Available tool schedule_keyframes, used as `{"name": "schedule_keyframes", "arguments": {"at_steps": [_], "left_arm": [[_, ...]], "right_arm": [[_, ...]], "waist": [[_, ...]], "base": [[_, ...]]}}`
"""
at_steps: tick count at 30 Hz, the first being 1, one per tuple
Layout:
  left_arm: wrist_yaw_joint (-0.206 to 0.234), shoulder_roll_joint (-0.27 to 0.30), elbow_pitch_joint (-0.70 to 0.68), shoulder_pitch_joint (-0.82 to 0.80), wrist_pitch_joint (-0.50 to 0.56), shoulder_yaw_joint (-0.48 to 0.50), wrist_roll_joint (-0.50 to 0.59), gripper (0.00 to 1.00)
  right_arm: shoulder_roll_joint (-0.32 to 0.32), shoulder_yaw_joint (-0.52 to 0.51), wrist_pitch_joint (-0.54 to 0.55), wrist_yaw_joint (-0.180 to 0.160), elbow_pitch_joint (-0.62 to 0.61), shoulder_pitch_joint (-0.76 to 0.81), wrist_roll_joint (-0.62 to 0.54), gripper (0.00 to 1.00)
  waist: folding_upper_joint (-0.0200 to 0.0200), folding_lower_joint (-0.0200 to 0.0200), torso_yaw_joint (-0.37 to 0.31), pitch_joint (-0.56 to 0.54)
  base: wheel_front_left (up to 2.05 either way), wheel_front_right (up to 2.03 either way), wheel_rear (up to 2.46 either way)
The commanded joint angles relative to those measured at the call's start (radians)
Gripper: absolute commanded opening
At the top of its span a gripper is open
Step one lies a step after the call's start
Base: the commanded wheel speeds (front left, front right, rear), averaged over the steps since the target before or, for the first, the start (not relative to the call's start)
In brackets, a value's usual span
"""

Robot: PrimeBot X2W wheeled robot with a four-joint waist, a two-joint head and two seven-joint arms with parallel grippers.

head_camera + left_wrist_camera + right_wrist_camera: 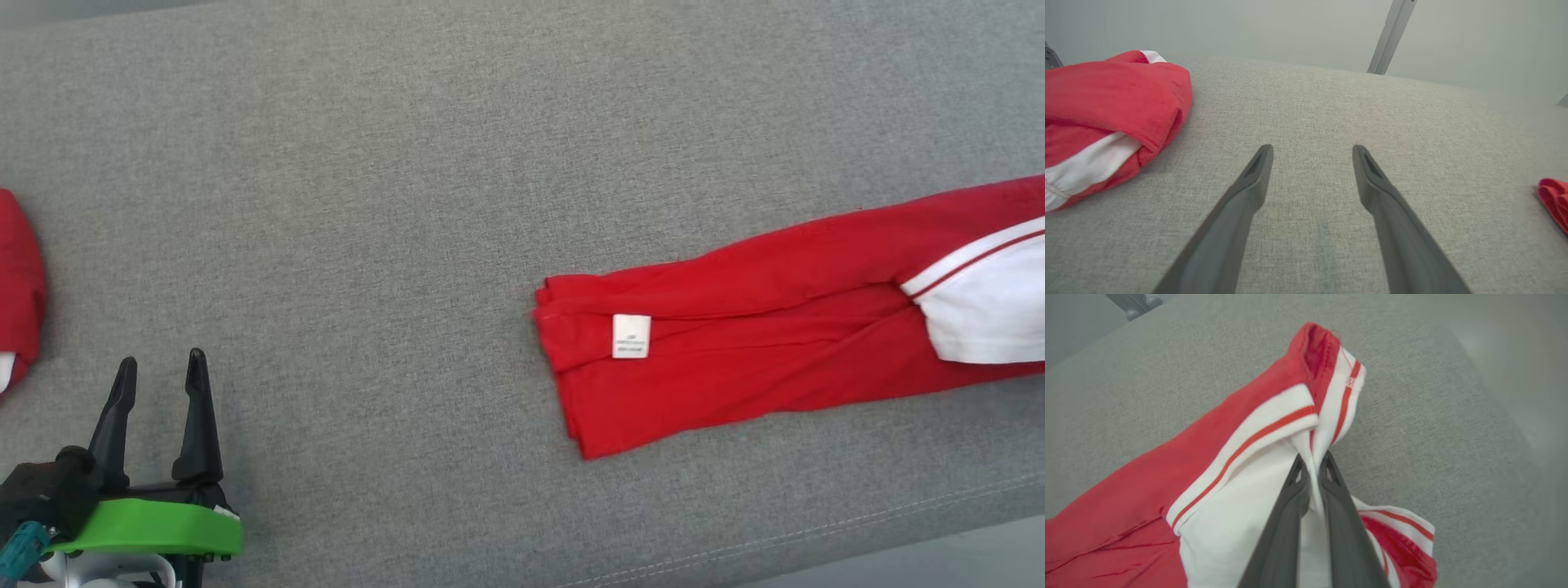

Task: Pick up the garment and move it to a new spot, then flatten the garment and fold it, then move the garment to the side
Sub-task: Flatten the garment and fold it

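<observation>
The garment (775,343) is red with a white panel and a red-and-white stripe. It lies stretched out in a long folded band on the right of the grey cushion, a white label (631,336) near its left end. In the right wrist view my right gripper (1313,457) is shut on a pinched fold of the garment's (1241,490) white striped cloth, which rises between the fingers. My left gripper (161,361) stands open at the lower left, well clear of the garment. Nothing lies between its fingers (1312,149), and the garment's end (1553,200) shows at the far right.
A second red and white cloth (18,278) (1106,110) lies bunched at the left edge, just left of my left gripper. The grey fabric surface (367,204) ends at a stitched front edge (816,539). A metal post (1392,36) stands behind.
</observation>
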Motion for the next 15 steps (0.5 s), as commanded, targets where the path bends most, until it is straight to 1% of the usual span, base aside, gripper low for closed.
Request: {"name": "schedule_keyframes", "arguments": {"at_steps": [1,2,4,6,8,11,13,15], "left_arm": [[-0.006,-0.002,0.005,-0.004,-0.004,0.000,0.010,1.00],[-0.007,-0.004,0.008,-0.004,-0.004,-0.002,0.011,1.00],[-0.005,-0.012,0.009,0.001,-0.004,-0.003,0.015,1.00],[-0.002,-0.019,0.009,0.005,-0.004,0.002,0.016,1.00],[-0.005,-0.027,0.016,0.009,-0.004,0.009,0.018,1.00],[-0.008,-0.042,0.024,0.011,-0.004,0.009,0.025,1.00],[-0.009,-0.049,0.024,0.008,-0.004,0.010,0.031,1.00],[-0.011,-0.053,0.027,0.008,-0.004,0.014,0.032,1.00]], "right_arm": [[-0.024,-0.032,-0.005,-0.001,0.009,0.018,0.003,0.00],[-0.035,-0.045,-0.003,-0.001,0.004,0.021,-0.003,0.00],[-0.036,-0.055,0.011,0.000,-0.031,0.033,-0.003,0.00],[-0.030,-0.038,0.025,0.000,-0.101,0.050,-0.014,0.00],[-0.007,0.001,0.044,0.000,-0.199,0.068,-0.026,0.00],[0.046,0.067,0.068,0.000,-0.357,0.098,-0.048,0.00],[0.099,0.114,0.074,0.000,-0.451,0.115,-0.068,0.00],[0.162,0.171,0.089,0.000,-0.518,0.117,-0.089,0.00]], "waist": [[-0.0001,0.0000,-0.013,-0.015],[-0.0001,0.0000,-0.015,-0.018],[-0.0001,0.0000,-0.018,-0.029],[-0.0001,0.0000,-0.021,-0.037],[-0.0001,0.0000,-0.027,-0.042],[-0.0001,0.0000,-0.032,-0.047],[-0.0001,0.0000,-0.035,-0.049],[-0.0001,0.0000,-0.043,-0.047]], "base": [[0.00,0.00,0.00],[0.00,0.00,0.00],[0.00,0.00,0.00],[0.00,0.00,0.00],[0.00,0.00,0.00],[0.00,0.00,0.00],[0.00,0.00,0.00],[0.00,0.00,0.00]]}}
